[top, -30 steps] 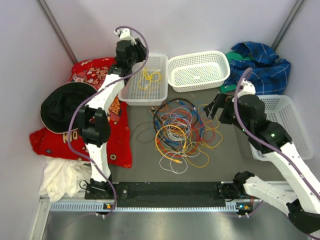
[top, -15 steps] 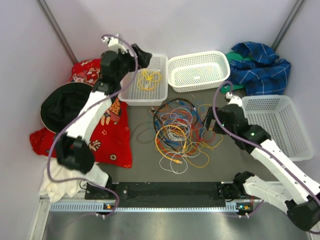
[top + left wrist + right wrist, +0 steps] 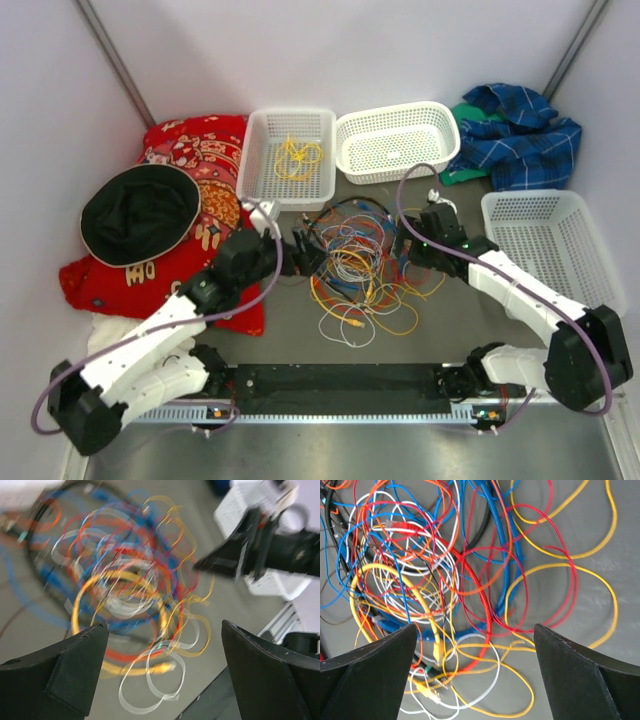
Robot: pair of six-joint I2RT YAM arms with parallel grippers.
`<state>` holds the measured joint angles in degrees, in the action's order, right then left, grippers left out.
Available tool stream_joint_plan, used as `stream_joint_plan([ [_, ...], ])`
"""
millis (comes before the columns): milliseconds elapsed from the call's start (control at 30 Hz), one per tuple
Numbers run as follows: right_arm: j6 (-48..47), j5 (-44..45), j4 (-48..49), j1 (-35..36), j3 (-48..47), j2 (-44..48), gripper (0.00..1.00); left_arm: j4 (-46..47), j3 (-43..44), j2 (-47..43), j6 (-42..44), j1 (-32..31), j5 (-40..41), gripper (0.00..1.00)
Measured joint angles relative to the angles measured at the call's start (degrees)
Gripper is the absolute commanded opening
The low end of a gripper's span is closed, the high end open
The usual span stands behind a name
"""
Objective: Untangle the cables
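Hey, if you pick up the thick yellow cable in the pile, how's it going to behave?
Probably floppy: the yellow cable lies in loose curves. Likely light, since it's just a slender cord. It may drag neighbours along, because a red cable and a blue cable lie tangled with it.

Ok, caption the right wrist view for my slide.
Open right gripper above tangled cables in yellow, red, blue, orange and white.
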<state>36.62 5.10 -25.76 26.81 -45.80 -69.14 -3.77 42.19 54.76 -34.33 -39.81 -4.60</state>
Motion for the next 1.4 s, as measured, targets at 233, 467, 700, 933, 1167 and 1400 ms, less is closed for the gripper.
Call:
stream_joint_plan([
  [233, 0.31, -3.23, 5.88, 0.0, -2.51, -11.5, 0.94, -7.72, -6.21, -14.82, -3.13, 0.02, 4.76, 0.99],
  [467, 1.31, -9.07, 9.33, 0.83, -9.31, -22.84, 0.83, -11.08, -6.71, -16.79, -4.07, 0.02, 5.81, 0.99],
  [700, 0.11, -14.75, 10.47, 2.23, -15.47, -30.27, 0.32, -13.07, -8.37, -17.03, -4.79, 0.02, 5.86, 0.99],
  [933, -2.05, -14.78, 7.91, 2.32, -15.34, -28.68, 0.0, -12.98, -8.37, -16.55, -4.74, 0.02, 5.92, 0.99],
  [1167, -6.58, -9.33, -1.95, 3.37, -19.34, -8.7, 0.0, -12.46, -6.69, -14.51, -2.99, 0.02, 6.97, 0.99],
  [1400, -10.97, -8.11, -8.11, 4.81, -31.98, 8.13, 0.0, -6.01, -2.69, -9.57, -0.09, 0.02, 7.28, 0.99],
])
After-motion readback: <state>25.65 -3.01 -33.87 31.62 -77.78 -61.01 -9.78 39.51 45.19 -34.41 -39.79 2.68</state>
